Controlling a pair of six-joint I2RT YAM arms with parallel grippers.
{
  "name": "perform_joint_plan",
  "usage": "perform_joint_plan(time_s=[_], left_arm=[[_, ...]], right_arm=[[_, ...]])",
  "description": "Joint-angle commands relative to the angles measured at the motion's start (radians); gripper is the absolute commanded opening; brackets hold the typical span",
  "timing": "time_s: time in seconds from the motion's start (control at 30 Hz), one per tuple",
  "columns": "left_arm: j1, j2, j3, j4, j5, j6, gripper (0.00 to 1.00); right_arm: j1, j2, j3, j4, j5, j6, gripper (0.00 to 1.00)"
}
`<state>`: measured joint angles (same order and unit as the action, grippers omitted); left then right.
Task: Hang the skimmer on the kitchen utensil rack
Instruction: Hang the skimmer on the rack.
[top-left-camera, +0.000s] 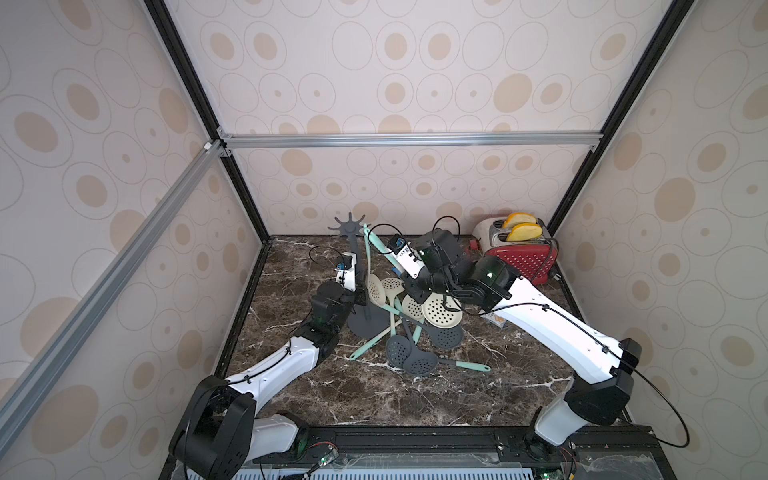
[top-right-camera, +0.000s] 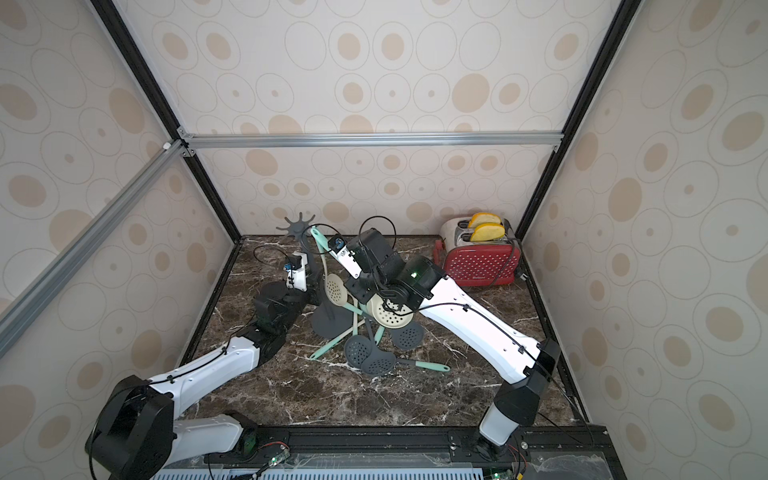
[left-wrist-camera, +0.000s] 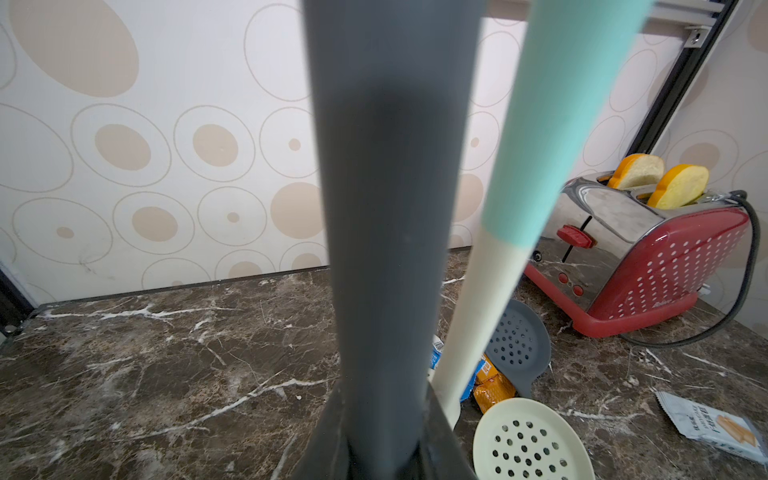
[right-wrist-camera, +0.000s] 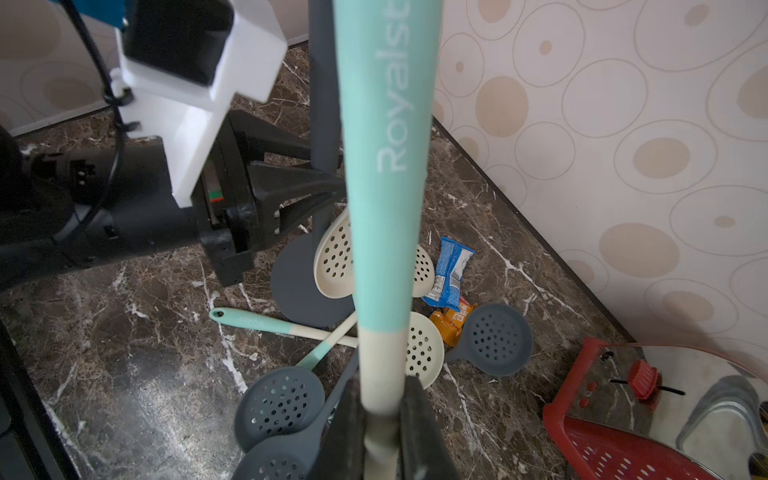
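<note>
The dark grey kitchen utensil rack (top-left-camera: 349, 227) stands upright on its round base (top-left-camera: 370, 322). My left gripper (left-wrist-camera: 384, 399) is shut on its pole (left-wrist-camera: 390, 208) about midway up. My right gripper (right-wrist-camera: 382, 415) is shut on the cream stem of a skimmer (right-wrist-camera: 386, 166). Its teal handle (top-left-camera: 380, 247) slants up toward the star crown, right beside the pole. A second teal handle (top-left-camera: 366, 253) runs down beside the pole to a cream head (top-left-camera: 376, 289); I cannot tell whether it hangs on a hook. Several more skimmers, grey (top-left-camera: 399, 349) and cream (top-left-camera: 442, 311), lie piled by the base.
A red toaster (top-left-camera: 519, 253) with two bread slices stands at the back right corner. Snack packets (right-wrist-camera: 451, 270) lie among the skimmers, and another packet (left-wrist-camera: 715, 424) lies further right. Patterned walls close in the marble table (top-left-camera: 374, 399) on three sides.
</note>
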<state>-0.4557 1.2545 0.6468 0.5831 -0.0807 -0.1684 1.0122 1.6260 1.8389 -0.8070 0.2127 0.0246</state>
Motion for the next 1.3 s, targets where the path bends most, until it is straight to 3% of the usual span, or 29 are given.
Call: perform_joint_plan(time_s=[0.0, 0.53, 1.27], left_arm=[[-0.002, -0.003, 0.028, -0.043, -0.025, 0.002, 0.0], [-0.002, -0.01, 0.022, -0.048, -0.037, 0.004, 0.0], [-0.001, -0.015, 0.017, -0.052, -0.04, 0.0, 0.0]], right_arm=[[0.022, -0.025, -0.002, 0.0, 0.04, -0.025, 0.0], [0.044, -0.083, -0.042, 0.077, 0.077, -0.038, 0.0], [0.045, 0.061, 0.091, -0.056, 0.094, -0.003, 0.0]])
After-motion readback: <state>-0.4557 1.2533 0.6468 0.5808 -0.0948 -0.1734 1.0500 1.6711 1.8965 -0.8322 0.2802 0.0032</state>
